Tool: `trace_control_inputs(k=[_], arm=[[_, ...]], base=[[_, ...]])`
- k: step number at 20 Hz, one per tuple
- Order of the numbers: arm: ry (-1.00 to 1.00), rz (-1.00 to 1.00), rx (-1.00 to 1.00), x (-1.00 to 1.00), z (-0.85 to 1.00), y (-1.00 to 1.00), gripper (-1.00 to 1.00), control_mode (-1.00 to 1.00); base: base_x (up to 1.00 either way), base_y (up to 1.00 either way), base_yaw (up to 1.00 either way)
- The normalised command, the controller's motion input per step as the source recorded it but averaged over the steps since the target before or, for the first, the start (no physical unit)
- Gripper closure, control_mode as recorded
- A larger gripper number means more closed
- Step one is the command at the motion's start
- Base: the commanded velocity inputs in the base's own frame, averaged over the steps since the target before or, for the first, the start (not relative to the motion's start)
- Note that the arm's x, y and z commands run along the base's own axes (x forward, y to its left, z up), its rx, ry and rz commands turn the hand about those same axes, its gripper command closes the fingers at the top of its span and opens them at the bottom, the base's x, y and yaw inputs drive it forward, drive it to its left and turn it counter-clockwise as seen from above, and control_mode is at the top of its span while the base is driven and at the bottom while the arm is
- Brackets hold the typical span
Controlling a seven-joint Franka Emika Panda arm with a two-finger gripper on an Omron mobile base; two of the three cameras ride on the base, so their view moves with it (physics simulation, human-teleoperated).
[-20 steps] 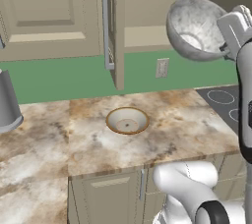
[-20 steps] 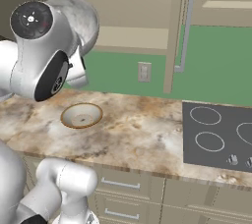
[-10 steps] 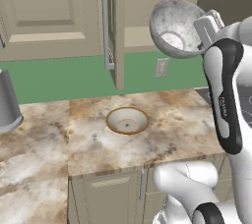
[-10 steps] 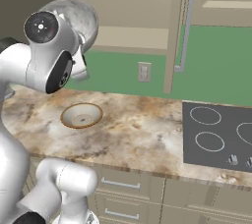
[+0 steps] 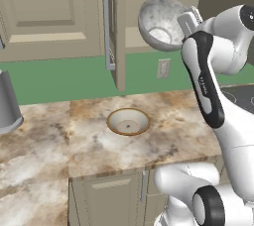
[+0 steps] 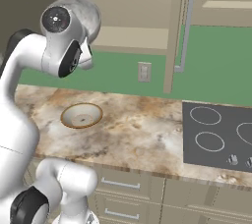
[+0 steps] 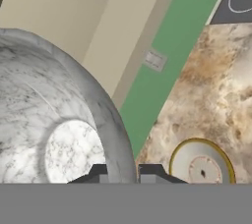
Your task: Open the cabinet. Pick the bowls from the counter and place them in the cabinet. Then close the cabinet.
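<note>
Mottled grey-white bowl (image 5: 162, 25) hangs tipped on its side, high before the open cabinet (image 5: 149, 7), its rim clamped in the gripper (image 7: 121, 173). Arm bends upward, elbow raised. Below, the cream bowl (image 5: 128, 121) sits on the marbled counter (image 5: 163, 126).

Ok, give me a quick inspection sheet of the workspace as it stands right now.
Surface: marbled counter, intact.
Job's things: grey-white bowl held tilted in the air before the open cabinet; cream bowl upright on the counter.
Clutter: grey cylinder at the counter's left end.
Grippers: tool shut on the grey-white bowl's rim.
Cables: nothing seen.
Surroundings: stovetop, wall outlet, green backsplash.
</note>
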Motion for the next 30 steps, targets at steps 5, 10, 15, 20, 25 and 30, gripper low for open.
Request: trace_control_inputs(k=[5,10,15,20,25,30], arm=[[0.00,0.03,0.00,0.71,-0.04,0.20,1.00,-1.00],[0.01,0.03,0.00,0.70,-0.06,0.20,1.00,-1.00],[0.00,0.03,0.00,0.63,-0.09,0.12,1.00,-1.00],[0.00,0.05,0.00,0.50,-0.09,0.00,1.00,-1.00],[0.00,0.05,0.00,0.41,-0.15,0.00,1.00,-1.00],[0.00,0.05,0.00,0.40,-0.18,0.00,1.00,-1.00]], base=[[0.00,0.00,0.00],[0.00,0.00,0.00],[0.00,0.00,0.00],[0.00,0.00,0.00],[0.00,0.00,0.00],[0.00,0.00,0.00]])
